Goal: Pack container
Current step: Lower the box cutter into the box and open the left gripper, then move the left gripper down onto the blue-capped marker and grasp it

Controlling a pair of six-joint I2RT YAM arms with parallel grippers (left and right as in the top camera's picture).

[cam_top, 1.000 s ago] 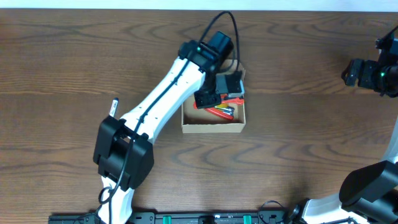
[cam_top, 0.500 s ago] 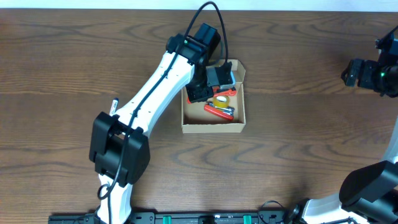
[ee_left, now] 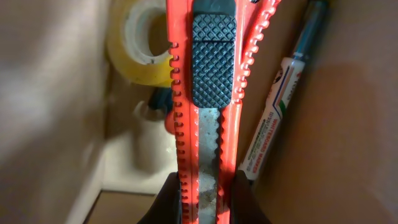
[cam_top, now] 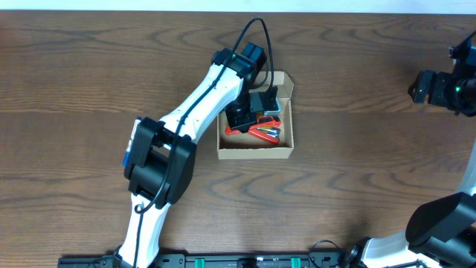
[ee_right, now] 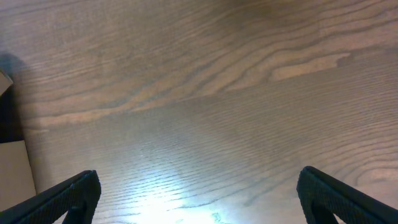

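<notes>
The container [cam_top: 254,153] is an open tan cardboard box at the table's middle. My left gripper [cam_top: 253,113] is down inside it, shut on a red utility knife [ee_left: 205,124] with a black ridged slider. The knife also shows in the overhead view [cam_top: 262,131]. Beside it in the box lie a yellow tape roll [ee_left: 138,43] and a green-and-white marker [ee_left: 277,112]. The box wall [ee_left: 348,124] is close on the right. My right gripper [cam_top: 435,88] is open and empty at the far right, above bare wood [ee_right: 199,112].
The left arm [cam_top: 201,97] reaches diagonally from the front left over the box. The box's lid flap [cam_top: 282,80] stands at its far side. A pale box corner [ee_right: 15,168] shows at the left of the right wrist view.
My left gripper has shifted inside the box and lowered with the red knife. The arm's base link has swung right, uncovering more of the small item on the table at left. The right arm has not moved.
</notes>
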